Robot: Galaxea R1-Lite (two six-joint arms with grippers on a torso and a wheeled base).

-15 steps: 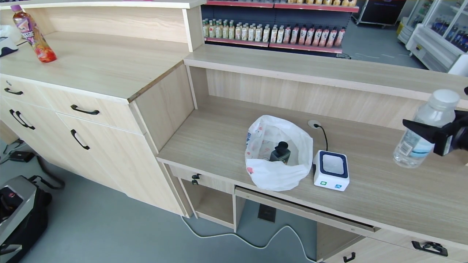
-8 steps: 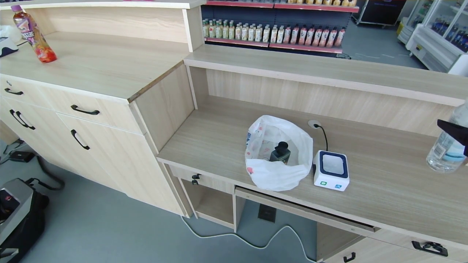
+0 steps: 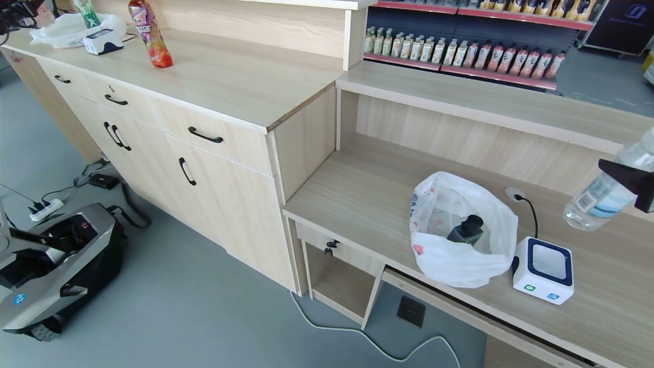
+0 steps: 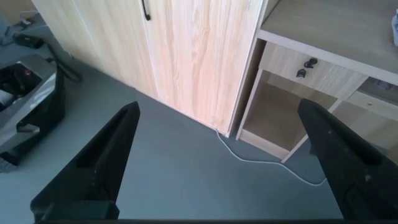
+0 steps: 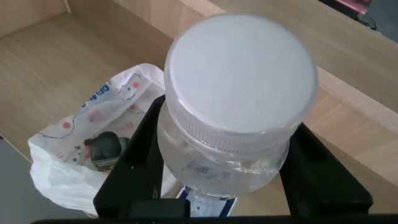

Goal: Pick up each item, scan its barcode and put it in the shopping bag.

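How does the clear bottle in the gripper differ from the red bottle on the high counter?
The clear bottle holds colourless liquid and hangs tilted in the right gripper; the red bottle holds red drink and stands on the counter, untouched. Both are capped drink bottles.

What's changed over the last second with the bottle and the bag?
The right gripper stays shut on the water bottle; it swung the bottle off to the right, and now it seems nearer the scanner. The head camera turned left, so the wider shift is only the view. The bag, the dark item inside it and the scanner stayed put on the counter.
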